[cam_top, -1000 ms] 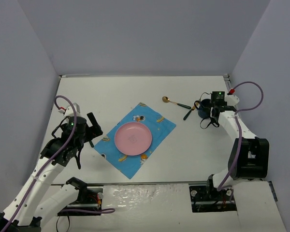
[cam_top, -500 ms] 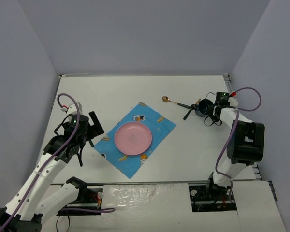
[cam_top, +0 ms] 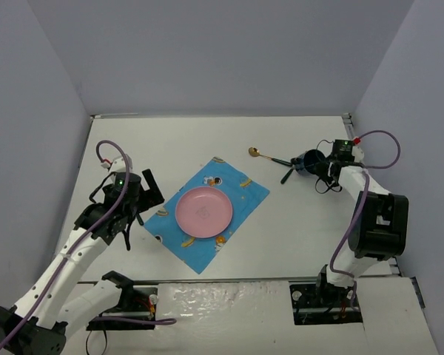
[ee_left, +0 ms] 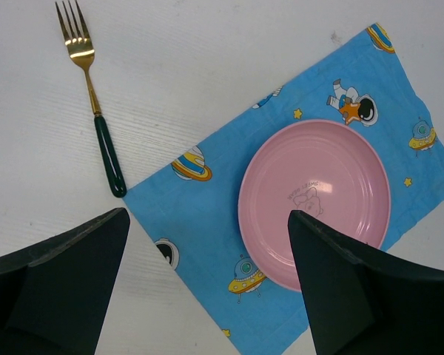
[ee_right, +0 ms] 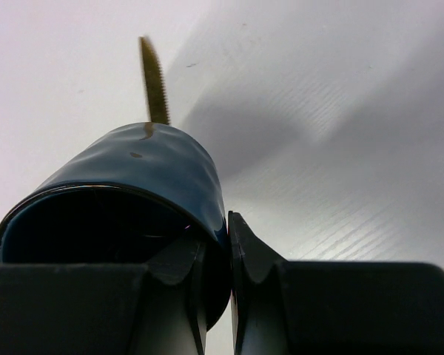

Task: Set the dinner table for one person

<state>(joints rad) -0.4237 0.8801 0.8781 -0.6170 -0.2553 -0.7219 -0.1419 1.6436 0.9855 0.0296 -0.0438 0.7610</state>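
While the pink plate [cam_top: 203, 211] sits on the blue mat [cam_top: 240, 188] mid-bench [cam_top: 296, 237], with the fork [ee_left: 96, 118] just off the mat's edge, the spoon [cam_top: 263, 154] and mug [cam_top: 309, 161] seem unplaced toward 2 o'clock. The right hand [ee_right: 229, 244] pinches the tipped mug's rim; the left hand [cam_top: 149, 194] hovers, spread wide, at the plate's 9 o'clock

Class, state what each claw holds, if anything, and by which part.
The right claw grips the dark blue mug by its rim, the wall pinched between its fingers. The left claw is open and holds nothing.
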